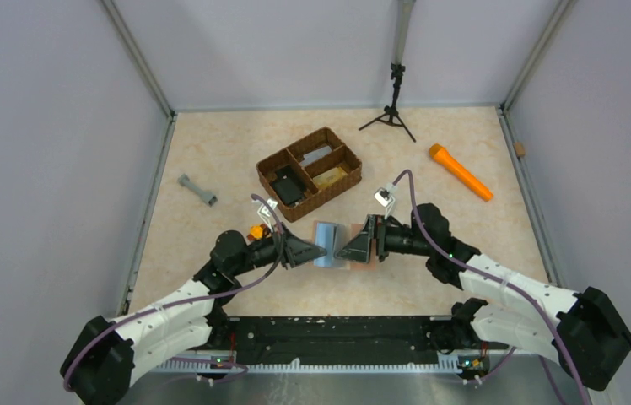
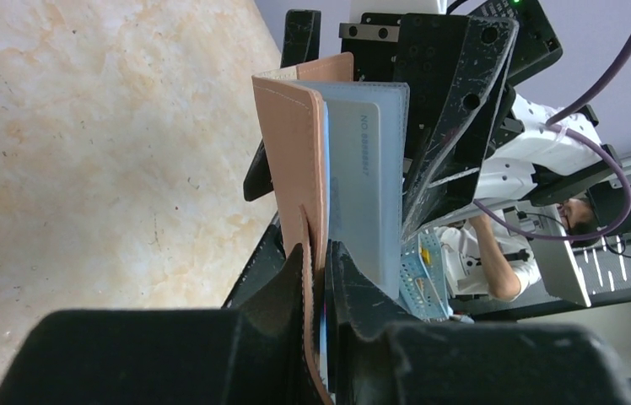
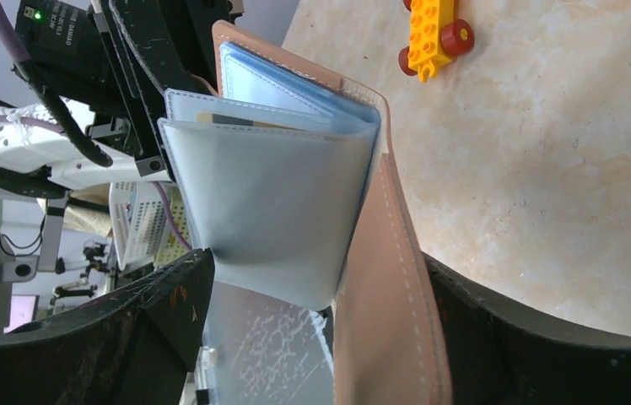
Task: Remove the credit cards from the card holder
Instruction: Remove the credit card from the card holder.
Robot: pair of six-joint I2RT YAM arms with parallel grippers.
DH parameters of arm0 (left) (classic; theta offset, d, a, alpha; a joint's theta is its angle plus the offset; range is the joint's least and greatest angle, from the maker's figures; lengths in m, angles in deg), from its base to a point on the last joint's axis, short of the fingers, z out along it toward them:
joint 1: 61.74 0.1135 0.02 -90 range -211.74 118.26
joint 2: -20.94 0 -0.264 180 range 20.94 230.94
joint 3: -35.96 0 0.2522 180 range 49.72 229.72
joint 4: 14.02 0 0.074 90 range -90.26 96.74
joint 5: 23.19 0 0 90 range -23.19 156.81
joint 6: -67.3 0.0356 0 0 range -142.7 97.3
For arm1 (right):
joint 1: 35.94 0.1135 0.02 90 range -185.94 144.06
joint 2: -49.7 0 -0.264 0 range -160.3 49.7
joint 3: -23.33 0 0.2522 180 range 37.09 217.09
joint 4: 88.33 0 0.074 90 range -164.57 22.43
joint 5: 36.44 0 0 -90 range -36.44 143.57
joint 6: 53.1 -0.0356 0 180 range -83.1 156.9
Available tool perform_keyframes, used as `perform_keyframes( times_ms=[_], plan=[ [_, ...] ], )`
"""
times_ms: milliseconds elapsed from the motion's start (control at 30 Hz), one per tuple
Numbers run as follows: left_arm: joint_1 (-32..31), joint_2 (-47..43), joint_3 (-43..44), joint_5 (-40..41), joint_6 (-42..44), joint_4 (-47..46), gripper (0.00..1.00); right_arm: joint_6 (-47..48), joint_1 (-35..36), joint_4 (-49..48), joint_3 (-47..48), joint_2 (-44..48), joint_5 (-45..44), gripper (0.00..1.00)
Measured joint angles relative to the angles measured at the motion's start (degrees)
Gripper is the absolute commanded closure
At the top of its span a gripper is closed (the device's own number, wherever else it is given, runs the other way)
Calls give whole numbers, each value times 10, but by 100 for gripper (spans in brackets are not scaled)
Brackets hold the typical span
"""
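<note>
- Robotics lab test cell: plain panel walls (image 1: 42, 126) on metal posts (image 1: 137, 59) enclose the table (image 1: 211, 152).
- Two arms (image 1: 169, 312) bolted to a rail (image 1: 337, 333); tripod (image 1: 392, 105); seated person (image 2: 481, 253) beyond.

Your left gripper (image 2: 319, 261) is pinched on the card holder's (image 1: 327, 234) left edge; your right gripper (image 3: 316, 283) stands wide around its right edge. Both arms bend inward, meeting there.

- Bright, even, diffuse light fills the overhead view; shadows beside the card holder (image 1: 326, 243) are faint and soft-edged.
- In the left wrist view, the left gripper (image 2: 319, 253) below the card holder is a dark blur (too near to focus).
- In the right wrist view, milky glare covers the card holder's clear sleeves; the background left of it is soft.
</note>
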Motion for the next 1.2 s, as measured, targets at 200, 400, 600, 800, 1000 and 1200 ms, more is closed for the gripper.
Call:
perform_keyframes(
  times_ms=[200, 400, 600, 800, 1000, 1200],
  plan=[
    [-13, 6, 8, 7, 14, 14, 100, 5, 2, 6, 3, -1, -11, 33],
    [-25, 11, 13, 15, 27, 18, 100, 16, 7, 38, 15, -11, -32, 64],
    [-28, -9, 13, 20, 32, 27, 93, 22, 8, 52, 16, -11, -46, 92],
    [-29, -22, 12, 26, 33, 37, 45, 22, 8, 53, 16, -11, -49, 94],
    [-31, -30, 12, 27, 31, 31, 17, 22, 8, 63, 16, -7, -54, 94],
    [-32, -42, 12, 35, 33, 34, 47, 20, 8, 63, 16, -3, -50, 94]
  ],
)
